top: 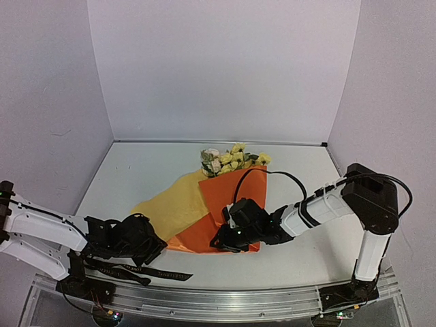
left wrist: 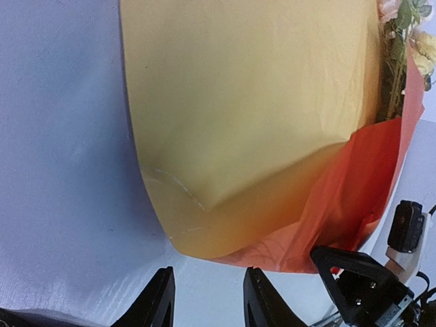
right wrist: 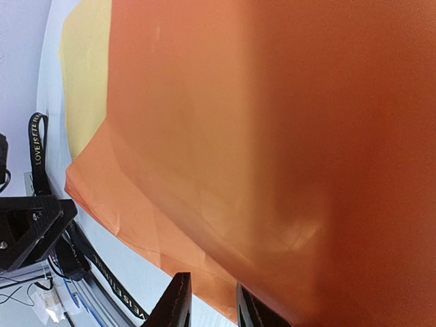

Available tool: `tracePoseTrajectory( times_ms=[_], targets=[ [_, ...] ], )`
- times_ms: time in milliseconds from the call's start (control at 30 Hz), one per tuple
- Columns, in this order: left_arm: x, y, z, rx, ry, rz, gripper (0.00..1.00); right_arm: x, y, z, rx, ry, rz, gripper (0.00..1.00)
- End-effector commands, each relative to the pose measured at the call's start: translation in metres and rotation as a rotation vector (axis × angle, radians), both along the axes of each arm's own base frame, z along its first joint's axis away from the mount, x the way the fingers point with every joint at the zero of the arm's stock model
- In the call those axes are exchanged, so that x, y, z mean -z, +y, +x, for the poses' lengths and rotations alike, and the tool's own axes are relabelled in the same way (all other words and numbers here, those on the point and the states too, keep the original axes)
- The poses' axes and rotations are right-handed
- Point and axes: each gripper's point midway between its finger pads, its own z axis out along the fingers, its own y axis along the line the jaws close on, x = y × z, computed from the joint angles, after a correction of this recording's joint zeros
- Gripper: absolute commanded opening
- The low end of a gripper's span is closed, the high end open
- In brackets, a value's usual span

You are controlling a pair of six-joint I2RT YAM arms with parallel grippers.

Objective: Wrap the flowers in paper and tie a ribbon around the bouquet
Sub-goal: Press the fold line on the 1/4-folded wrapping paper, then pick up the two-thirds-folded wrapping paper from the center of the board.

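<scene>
- Ribbon (top: 139, 272): black, light lettering. It lies loose on the table (top: 136, 170) at the near edge, just beside the left arm's base. Nothing holds it and it is tied round nothing, so the tying is not yet begun.
- Left gripper (left wrist: 211, 300): low over the table, just short of the paper's near left edge. The jaws stand moderately apart with only bare table between them, so it holds nothing.
- Right gripper (right wrist: 210, 300): at the near corner of the orange flap. The jaws are a narrow gap apart. The flap's edge shows past the gap, but no pinch on it is evident.
- Paper (top: 231, 197): one sheet, mid-table, part wrapped.
  - The orange face is folded over from the right and covers the stems.
  - The left portion lies open and flat, yellow face up (the left wrist view shows stems along the yellow face where the orange fold begins).
  - Judged about half done: one side is over, the other is yet to come across, and no closed cone is formed.
- Flowers (top: 230, 159): pale yellow and cream heads with leaves. They stick out past the far edge of the sheet, with the stems lying in the fold.
- Remaining, as judged: bring the yellow side over, gather the lower end, fetch the ribbon, tie.
</scene>
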Motion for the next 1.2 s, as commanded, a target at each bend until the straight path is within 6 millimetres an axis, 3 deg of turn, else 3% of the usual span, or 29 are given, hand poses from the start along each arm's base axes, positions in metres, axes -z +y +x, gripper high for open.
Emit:
tracePoseTrajectory(
  times_ms=[0, 233, 533, 733, 867, 1167],
  targets=[
    [0.001, 0.001, 0.007, -0.109, 0.013, -0.025, 0.36, 0.01, -0.003, -0.003, 0.007, 0.003, -0.034, 0.26],
    [-0.002, 0.004, 0.017, -0.154, -0.055, -0.064, 0.37, 0.009, -0.001, -0.003, 0.006, 0.002, -0.027, 0.26],
    [0.008, 0.0, 0.017, -0.147, -0.043, -0.065, 0.31, 0.011, -0.001, -0.004, 0.008, 0.004, -0.031, 0.25],
    [0.01, 0.003, 0.018, -0.141, -0.058, -0.034, 0.12, 0.01, 0.0, -0.004, 0.008, 0.003, -0.029, 0.25],
    [0.003, 0.01, 0.022, -0.125, -0.108, 0.016, 0.0, 0.009, 0.002, -0.005, 0.008, 0.003, -0.027, 0.25],
    [-0.043, 0.008, 0.039, -0.008, -0.318, 0.073, 0.0, 0.007, 0.016, -0.008, -0.008, -0.005, -0.025, 0.26]
  ],
)
